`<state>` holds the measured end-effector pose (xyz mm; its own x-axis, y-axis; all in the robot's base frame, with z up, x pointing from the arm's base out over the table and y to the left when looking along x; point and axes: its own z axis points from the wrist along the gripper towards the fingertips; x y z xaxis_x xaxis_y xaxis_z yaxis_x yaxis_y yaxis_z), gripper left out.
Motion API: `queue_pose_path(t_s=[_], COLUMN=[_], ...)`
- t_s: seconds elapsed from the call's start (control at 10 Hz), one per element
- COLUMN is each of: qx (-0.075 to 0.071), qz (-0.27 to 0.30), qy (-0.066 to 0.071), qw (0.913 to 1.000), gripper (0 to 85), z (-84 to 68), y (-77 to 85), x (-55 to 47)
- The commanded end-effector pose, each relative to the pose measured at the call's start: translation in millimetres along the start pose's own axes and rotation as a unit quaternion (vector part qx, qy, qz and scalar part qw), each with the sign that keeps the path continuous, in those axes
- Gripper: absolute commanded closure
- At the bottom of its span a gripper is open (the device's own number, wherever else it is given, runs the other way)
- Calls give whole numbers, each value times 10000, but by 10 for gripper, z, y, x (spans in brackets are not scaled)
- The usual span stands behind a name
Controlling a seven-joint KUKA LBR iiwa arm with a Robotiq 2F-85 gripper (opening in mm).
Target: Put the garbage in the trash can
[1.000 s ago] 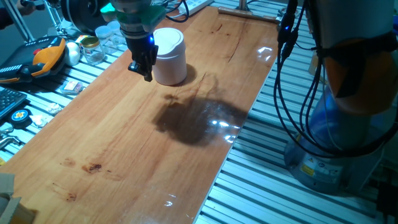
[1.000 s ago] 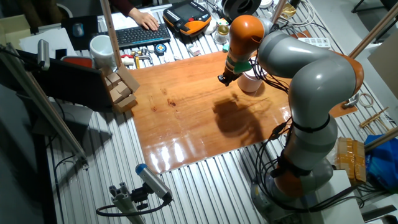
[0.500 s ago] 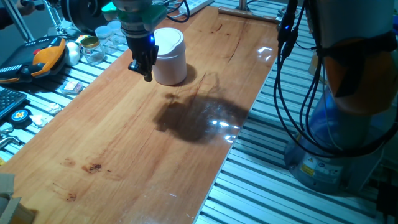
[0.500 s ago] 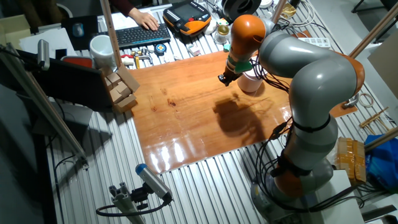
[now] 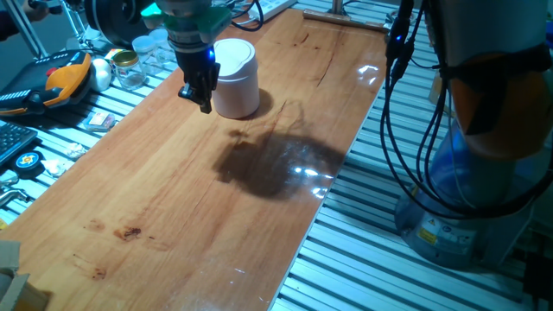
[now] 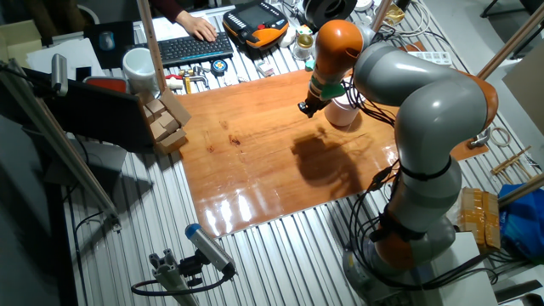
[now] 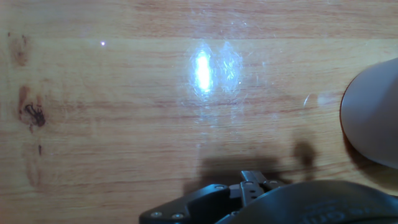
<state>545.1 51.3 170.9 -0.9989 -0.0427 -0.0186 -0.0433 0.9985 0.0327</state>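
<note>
Hanging just above the glossy wooden surface [image 5: 173, 190], the dark fingers [image 5: 203, 93] sit just beside the trash can [image 5: 234, 78], a small white cylinder with a domed lid; they are clenched shut on nothing. No crumpled wad shows anywhere, and clear jars [image 5: 130, 69] stand farther back off the board's edge

One trash can [image 5: 236, 78] — white, domed lid. One gripper [image 5: 200, 94] on one arm [image 6: 425, 110]. One wooden table top [image 5: 173, 190]. Clear glass jars [image 5: 143, 57] at the edge — at least two, exact count unclear. One white mug [image 6: 138, 65], one keyboard [image 6: 191, 48], one orange-black handheld unit [image 6: 259, 19]
</note>
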Motion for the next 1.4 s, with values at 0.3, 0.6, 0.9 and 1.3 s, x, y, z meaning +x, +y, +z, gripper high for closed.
queue_pose_path(t_s=[0.3, 0.6, 0.9, 1.3], qx=[6, 22, 61, 85], qz=[-9, 29, 28, 20], qy=[8, -22, -36, -51], qw=[10000, 10000, 10000, 9999], gripper=[850, 850, 850, 850], z=[1, 0, 3, 4], y=[1, 1, 1, 1], x=[-2, -1, -3, -1])
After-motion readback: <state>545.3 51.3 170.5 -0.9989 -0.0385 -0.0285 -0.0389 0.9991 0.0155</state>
